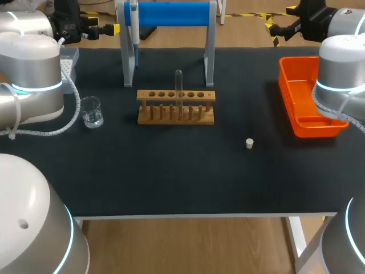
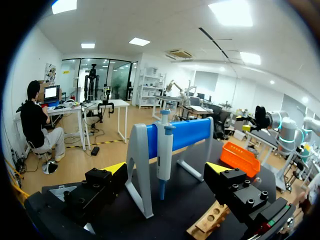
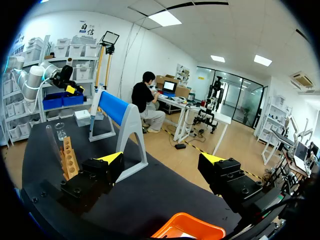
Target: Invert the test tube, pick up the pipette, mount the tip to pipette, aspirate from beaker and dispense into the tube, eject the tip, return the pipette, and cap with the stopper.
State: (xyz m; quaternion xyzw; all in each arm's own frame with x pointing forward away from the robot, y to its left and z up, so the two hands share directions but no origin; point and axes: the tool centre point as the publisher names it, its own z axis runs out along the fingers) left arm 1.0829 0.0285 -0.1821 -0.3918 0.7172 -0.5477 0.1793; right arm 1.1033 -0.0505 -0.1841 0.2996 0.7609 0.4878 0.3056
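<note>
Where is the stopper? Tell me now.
In the head view the stopper stands on the table's right half, between the wooden rack and the orange tray, nearer the front edge than both.

Left pincer [image 2: 166, 169] spread wide; right pincer [image 3: 162, 159] same; both raised, well apart.

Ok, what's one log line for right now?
left end effector open, empty | right end effector open, empty | tube in rack | pipette on stand | stopper on table | beaker on table
</note>
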